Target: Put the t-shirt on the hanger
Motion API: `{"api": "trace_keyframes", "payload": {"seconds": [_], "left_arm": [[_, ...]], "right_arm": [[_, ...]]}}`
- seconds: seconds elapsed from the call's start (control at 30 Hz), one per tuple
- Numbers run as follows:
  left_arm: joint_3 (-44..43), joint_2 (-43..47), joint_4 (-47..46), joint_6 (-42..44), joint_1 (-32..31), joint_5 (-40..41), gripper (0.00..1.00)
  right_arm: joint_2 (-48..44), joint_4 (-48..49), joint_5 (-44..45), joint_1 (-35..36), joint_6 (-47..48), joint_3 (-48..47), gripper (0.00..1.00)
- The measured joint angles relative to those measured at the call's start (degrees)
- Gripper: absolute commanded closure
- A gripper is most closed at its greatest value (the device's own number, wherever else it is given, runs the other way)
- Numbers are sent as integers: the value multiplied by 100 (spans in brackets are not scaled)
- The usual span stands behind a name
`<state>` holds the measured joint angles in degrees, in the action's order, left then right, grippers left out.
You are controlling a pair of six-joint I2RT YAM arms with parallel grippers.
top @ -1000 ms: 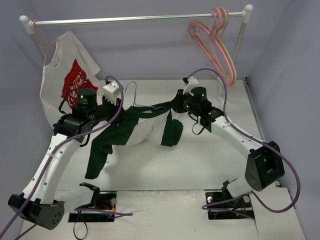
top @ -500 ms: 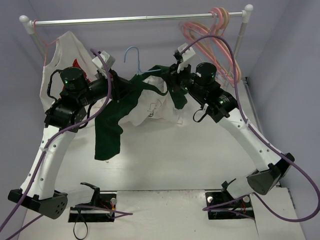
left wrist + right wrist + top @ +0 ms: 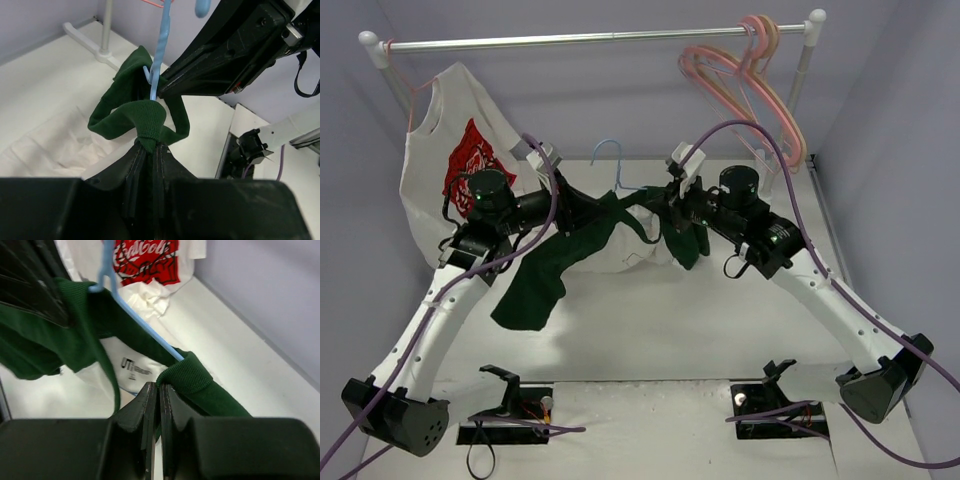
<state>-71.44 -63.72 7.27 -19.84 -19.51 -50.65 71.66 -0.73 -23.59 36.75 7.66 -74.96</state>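
Left hand (image 3: 149, 150) and right hand (image 3: 159, 390) were each clamped shut on the green collar of the white, green-sleeved t-shirt (image 3: 605, 245), which hung mid-frame above the desk (image 3: 720, 310), apparently tensioning the neck around the thin light-blue wire hanger (image 3: 160, 50)

I saw plain lavender-grey walls (image 3: 620, 100) closing in the back and both sides. White table (image 3: 650, 320) below, lit soft and even, w/ only faint shadows. At the back a metal clothes rail (image 3: 590, 40) ran L to R on white posts (image 3: 806, 65). A white shirt w/ red print (image 3: 430, 200) hung at its L end, and pink hangers (image 3: 760, 90) were bunched at the R end.
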Motion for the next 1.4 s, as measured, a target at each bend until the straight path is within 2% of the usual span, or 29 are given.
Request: {"api": "trace_keyframes", "payload": {"seconds": [0.2, 0.27, 0.47, 0.57, 0.7, 0.87, 0.97, 1.2, 1.4], "left_arm": [[586, -26, -708, -393, 0, -308, 100], [754, -24, -1005, -494, 0, -380, 100], [1578, 114, -2072, -719, -4, -463, 100], [1950, 138, -2702, -920, -7, -479, 100], [2299, 138, -3495, -1235, -11, -479, 100], [2452, 138, -4177, -1537, -11, -468, 100], [2455, 138, -4387, -1633, -11, -463, 100], [2455, 162, -4461, -1661, -11, -496, 100], [2455, 201, -4398, -1657, -11, -549, 100]], "right_arm": [[-15, -24, -264, 138, 13, 83, 100], [-20, -61, -291, 168, 28, 83, 97], [-68, -459, -282, 192, 170, 120, 85], [-118, -686, -286, 195, 212, 186, 71], [-155, -938, -354, 192, 302, 199, 60], [-136, -1523, -516, 173, 485, -98, 53], [-116, -1851, -649, -28, 660, -503, 52], [-44, -2483, -1401, -1488, 1204, -1193, 50], [243, -2837, -1818, -1530, 1980, -1475, 47]]}}
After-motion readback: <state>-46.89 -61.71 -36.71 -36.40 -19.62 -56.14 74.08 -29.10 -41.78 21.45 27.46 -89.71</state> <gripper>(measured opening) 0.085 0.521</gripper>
